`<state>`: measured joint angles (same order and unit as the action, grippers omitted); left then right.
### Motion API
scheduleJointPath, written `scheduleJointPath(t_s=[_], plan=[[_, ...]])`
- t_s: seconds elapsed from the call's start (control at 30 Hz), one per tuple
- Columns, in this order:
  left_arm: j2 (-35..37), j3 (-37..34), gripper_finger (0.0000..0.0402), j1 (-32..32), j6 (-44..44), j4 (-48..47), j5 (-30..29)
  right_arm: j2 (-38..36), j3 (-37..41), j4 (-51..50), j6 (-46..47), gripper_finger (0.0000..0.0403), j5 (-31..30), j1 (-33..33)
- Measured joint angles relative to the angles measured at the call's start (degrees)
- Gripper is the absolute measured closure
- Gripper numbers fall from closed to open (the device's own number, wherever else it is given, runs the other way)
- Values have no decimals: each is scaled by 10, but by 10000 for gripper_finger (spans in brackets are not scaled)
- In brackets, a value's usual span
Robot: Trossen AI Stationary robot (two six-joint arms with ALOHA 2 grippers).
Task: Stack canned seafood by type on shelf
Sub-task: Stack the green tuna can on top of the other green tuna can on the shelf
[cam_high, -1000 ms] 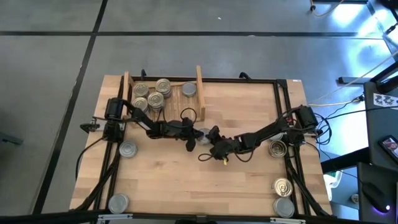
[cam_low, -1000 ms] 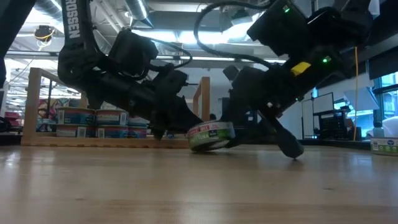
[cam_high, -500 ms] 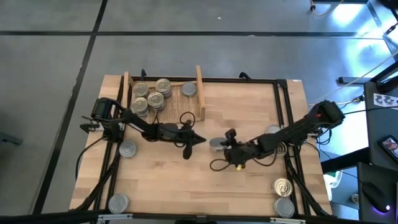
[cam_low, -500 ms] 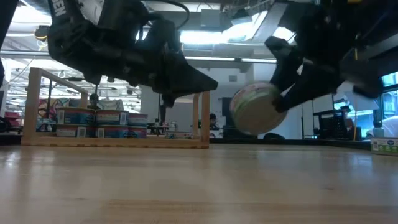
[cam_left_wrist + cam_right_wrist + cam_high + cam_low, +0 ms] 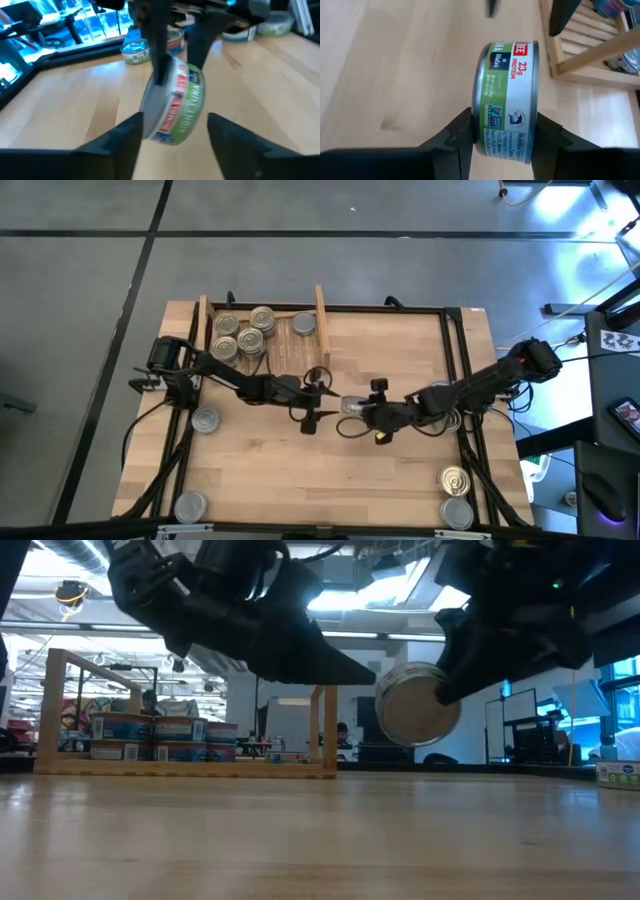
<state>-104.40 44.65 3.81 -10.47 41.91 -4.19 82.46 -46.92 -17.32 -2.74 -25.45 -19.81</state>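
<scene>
Standing just off the shelf's (image 5: 320,330) near side board, the right gripper (image 5: 500,137) clamps a green-labelled tuna can (image 5: 509,100) on edge above the table; the left gripper (image 5: 172,132), fingers apart, seemingly faces it, shelf-side.

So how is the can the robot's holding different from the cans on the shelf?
The held can is up in the air, tipped on its edge, alone in the right gripper. The shelf cans sit flat, side by side, some stacked, on the shelf. The held can's label is green; theirs look blue. All are short round tins.
</scene>
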Motion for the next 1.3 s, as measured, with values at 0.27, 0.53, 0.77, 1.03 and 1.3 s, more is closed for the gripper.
scheduleJointPath(t_s=[0.27,0.53,0.77,1.03,1.3], plan=[[1,15,105,1,-32,-34,-22,0,0,87,7,266,13,20],[1,16,157,15,-48,-18,-25,0,0,129,9,266,33,31],[1,25,281,19,-57,-26,-26,0,0,161,10,217,56,30],[129,53,281,48,-48,-361,-210,-38,-1,46,85,72,71,29],[210,69,279,-1,29,-582,-399,-26,43,111,72,42,69,30]])
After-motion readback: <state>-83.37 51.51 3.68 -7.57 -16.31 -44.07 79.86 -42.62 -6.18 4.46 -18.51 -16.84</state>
